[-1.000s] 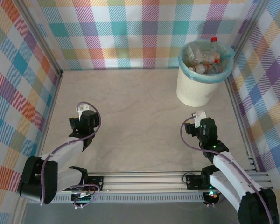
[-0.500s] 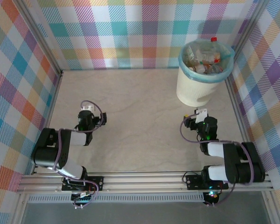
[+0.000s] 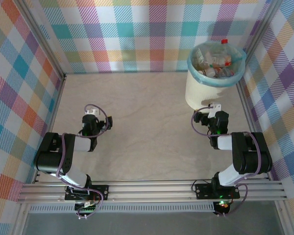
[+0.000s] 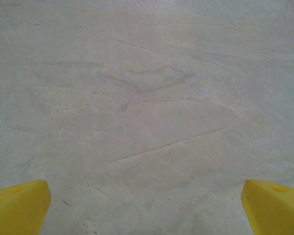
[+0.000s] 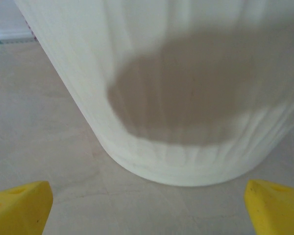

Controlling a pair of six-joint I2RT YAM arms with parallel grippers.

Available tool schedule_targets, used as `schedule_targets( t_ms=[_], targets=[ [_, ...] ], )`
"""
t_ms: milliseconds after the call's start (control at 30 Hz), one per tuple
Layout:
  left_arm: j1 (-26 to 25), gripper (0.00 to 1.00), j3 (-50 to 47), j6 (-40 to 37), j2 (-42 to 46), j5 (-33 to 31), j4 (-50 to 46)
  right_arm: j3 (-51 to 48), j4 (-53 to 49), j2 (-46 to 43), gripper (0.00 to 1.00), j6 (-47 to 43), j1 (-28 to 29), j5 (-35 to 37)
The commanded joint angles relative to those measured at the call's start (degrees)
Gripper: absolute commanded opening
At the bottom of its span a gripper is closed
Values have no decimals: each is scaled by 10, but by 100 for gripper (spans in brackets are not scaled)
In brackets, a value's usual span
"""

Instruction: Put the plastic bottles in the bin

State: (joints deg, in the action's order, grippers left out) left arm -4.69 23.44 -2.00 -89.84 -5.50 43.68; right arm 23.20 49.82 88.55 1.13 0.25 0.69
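The bin (image 3: pixel 204 95) is a cream-white bucket with a teal liner over its rim, standing at the far right of the table. Several plastic bottles (image 3: pixel 213 62) lie heaped inside it, and one red cap sticks up at the back. My right gripper (image 3: pixel 216 116) sits low just in front of the bin and is open. In the right wrist view the bin's wall (image 5: pixel 186 73) stands close ahead, with the right gripper (image 5: pixel 147 210) holding nothing between its yellow fingertips (image 5: pixel 19 203). My left gripper (image 3: pixel 91 121) rests over the table at the left. It (image 4: pixel 147 210) is open over bare tabletop.
Checked cloth walls on a metal frame enclose the beige table (image 3: pixel 147 122) on three sides. Both arms reach out over the table from the front rail (image 3: pixel 152 188).
Both arms have come down lower over the table. The right gripper has moved up the table, closer to the bin's foot. The left gripper has barely shifted in the last half second.
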Motion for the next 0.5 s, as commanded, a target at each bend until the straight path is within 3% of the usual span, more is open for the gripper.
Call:
schedule_targets(
  t_ms=[0, 467],
  targets=[
    [7, 100, 10, 1, 2, 6, 18, -2, -13, -7, 100, 5, 0, 5],
    [7, 100, 11, 2, 2, 7, 16, -2, -12, -7, 100, 4, 1, 5]
  ],
)
